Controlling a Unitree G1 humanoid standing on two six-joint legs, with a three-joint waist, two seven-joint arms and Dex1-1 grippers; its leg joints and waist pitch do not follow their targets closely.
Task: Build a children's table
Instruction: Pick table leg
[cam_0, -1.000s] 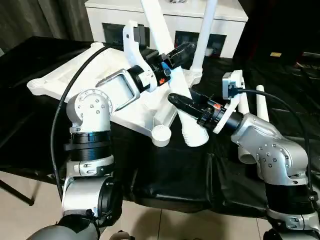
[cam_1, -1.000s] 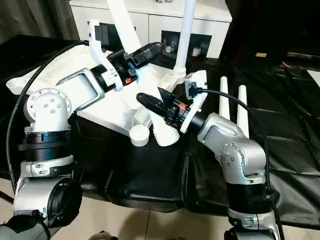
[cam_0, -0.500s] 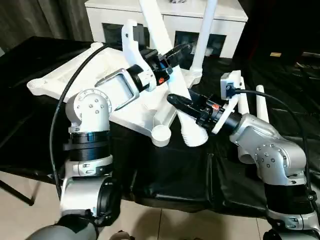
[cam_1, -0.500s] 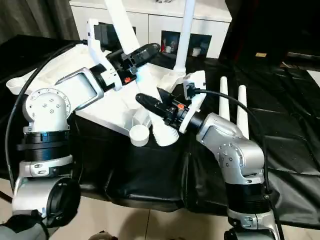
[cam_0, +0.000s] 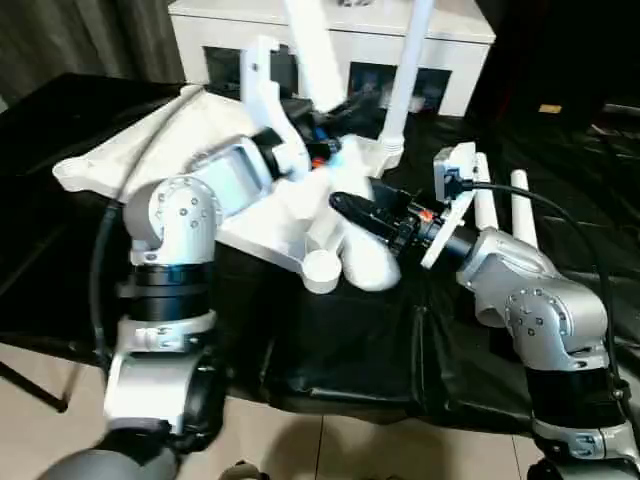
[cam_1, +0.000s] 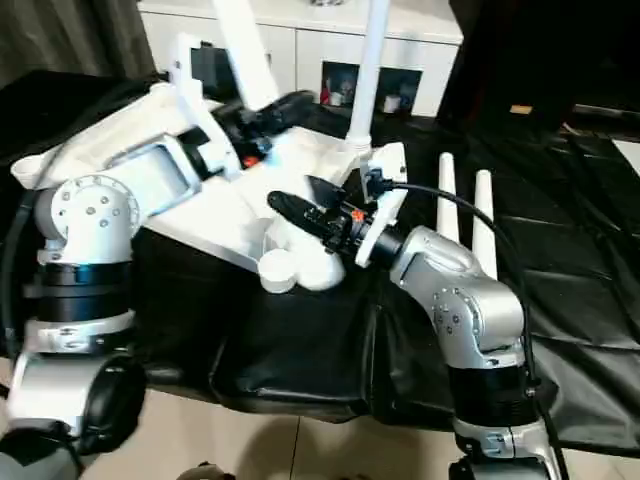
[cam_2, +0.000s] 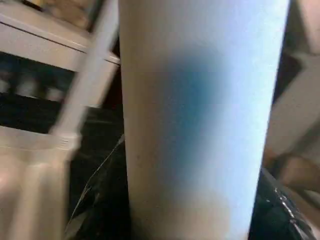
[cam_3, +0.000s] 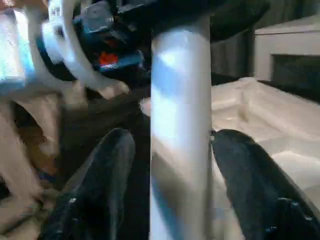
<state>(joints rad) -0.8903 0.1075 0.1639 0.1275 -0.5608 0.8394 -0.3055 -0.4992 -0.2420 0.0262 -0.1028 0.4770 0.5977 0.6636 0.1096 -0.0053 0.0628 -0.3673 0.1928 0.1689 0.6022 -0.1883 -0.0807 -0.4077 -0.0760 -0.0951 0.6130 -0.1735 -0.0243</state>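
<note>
The children's table top (cam_0: 105, 150) lies underside up on the black cloth, with one white leg (cam_0: 405, 70) standing in a far corner socket. My left gripper (cam_0: 345, 105) is shut on a second, tilted leg (cam_0: 310, 40), which the left wrist view shows close up (cam_2: 200, 120). The leg's wide end (cam_0: 365, 262) hangs just beside the front corner socket (cam_0: 320, 270). My right gripper (cam_0: 350, 200) stands open around the lower part of this leg (cam_3: 180, 150). Its fingers (cam_3: 95, 190) are apart from the tube on both sides.
Two more white legs (cam_0: 487, 205) (cam_0: 520, 200) lie side by side on the cloth to the right. A white cabinet with glass doors (cam_0: 230, 30) stands behind the table. The cloth's front edge drops to a tiled floor (cam_0: 330, 450).
The right gripper's fingers have spread away from the leg. The leg's wide end has swung left toward the front corner socket, and the left arm has shifted with it.
</note>
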